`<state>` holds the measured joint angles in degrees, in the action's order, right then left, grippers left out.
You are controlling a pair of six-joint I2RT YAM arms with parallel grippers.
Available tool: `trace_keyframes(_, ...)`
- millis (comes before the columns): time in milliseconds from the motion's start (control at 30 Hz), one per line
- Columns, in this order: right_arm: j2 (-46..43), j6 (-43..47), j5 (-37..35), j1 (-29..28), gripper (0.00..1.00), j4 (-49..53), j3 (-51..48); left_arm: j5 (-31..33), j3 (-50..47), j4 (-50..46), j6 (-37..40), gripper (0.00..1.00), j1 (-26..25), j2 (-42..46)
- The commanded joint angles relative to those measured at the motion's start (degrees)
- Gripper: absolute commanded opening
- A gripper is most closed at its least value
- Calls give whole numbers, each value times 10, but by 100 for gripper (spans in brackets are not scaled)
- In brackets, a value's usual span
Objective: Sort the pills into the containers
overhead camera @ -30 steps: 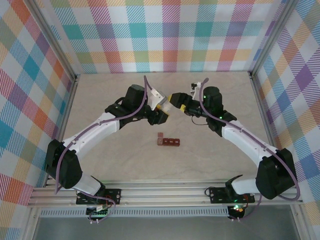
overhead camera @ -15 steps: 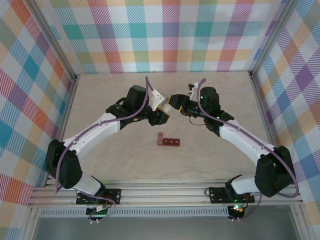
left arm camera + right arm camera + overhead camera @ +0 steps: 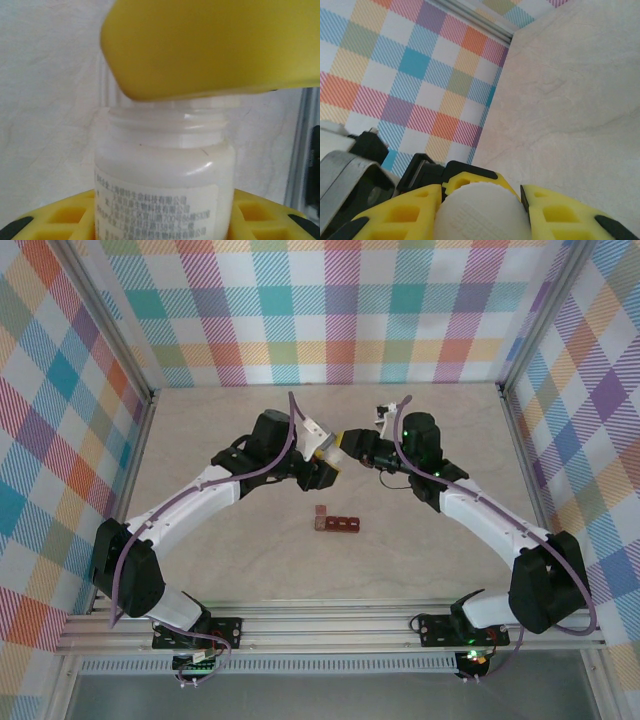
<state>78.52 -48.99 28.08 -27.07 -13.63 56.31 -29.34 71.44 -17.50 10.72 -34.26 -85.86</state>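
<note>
The left fingers (image 3: 60, 217) are clamped on a white bottle (image 3: 165, 170) at mid-bench (image 3: 200, 420), and the right fingers (image 3: 402, 215) are closed tight on its cap (image 3: 482, 210). The containers (image 3: 337, 524) lie on the bench nearer the arm bases, apart from both.

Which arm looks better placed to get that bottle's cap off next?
Right. The right gripper is shut on the white cap, while the left gripper holds the white bottle by its body, steadying it. The right can likely twist the cap off.
</note>
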Motion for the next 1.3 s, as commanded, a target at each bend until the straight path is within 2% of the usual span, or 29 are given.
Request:
trace_keyframes(0,-23,78,34,31,19,-55,-6,-128,1,30,-23,0,14,17)
trace_keyframes(133,-43,108,104,87,20,-125,-28,-203,12,-12,-21,0,22,15)
trace_keyframes(233,-41,118,131,102,20,-107,-13,-206,13,-26,-14,0,23,17)
trace_keyframes(333,-39,141,114,102,21,-48,-5,-190,5,-22,-16,0,23,25)
trace_keyframes(433,-39,163,61,102,22,20,-22,-166,-4,-11,-25,0,23,35)
trace_keyframes(500,-37,174,-8,101,28,85,-36,-132,-10,-8,-30,0,23,45)
trace_keyframes(600,-29,178,-97,101,28,130,-71,-83,-26,-2,-32,0,23,63)
trace_keyframes(767,3,177,-233,81,27,156,-113,-53,-55,4,-40,0,23,94)
trace_keyframes(900,34,155,-370,35,27,173,-128,-39,-75,5,-50,0,23,115)
trace_keyframes(1000,64,128,-441,5,27,180,-129,-34,-83,4,-56,0,23,122)
trace_keyframes(1100,94,96,-498,-15,27,193,-123,-29,-89,2,-59,0,23,130)
trace_keyframes(1267,133,61,-540,-34,28,203,-120,-21,-100,4,-60,0,23,140)
